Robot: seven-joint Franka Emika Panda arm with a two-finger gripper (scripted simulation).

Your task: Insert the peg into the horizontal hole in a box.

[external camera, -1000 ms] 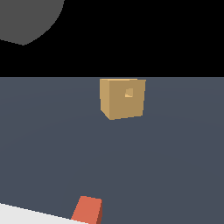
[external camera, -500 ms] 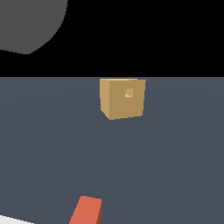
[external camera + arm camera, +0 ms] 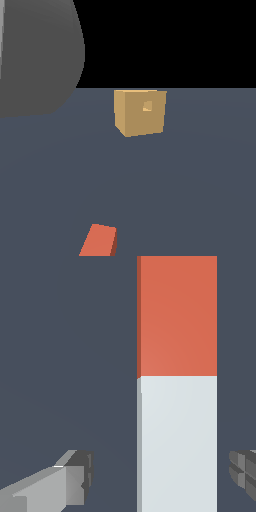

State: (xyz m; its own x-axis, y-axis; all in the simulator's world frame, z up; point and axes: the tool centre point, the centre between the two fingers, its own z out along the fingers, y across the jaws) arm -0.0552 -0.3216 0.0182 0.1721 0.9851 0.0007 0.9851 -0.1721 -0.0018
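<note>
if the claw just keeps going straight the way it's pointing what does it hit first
Probably the peg: in the wrist view it lies between the open claw's fingers, neither touching it. The gap to it is unclear.

We are looking at a bare simulated test scene, not any lived-in room. A flat, uniform slate-blue floor (image 3: 200, 175) runs to a straight horizon with plain black above it. The objects are untextured, flat-shaded blocks: a tan box (image 3: 140, 112) at about 12 o'clock from the exterior view's centre, and an orange-red peg (image 3: 99, 241) near 6 o'clock. In the wrist view the peg (image 3: 177, 316) continues as a plain white bar (image 3: 177, 446).
</note>
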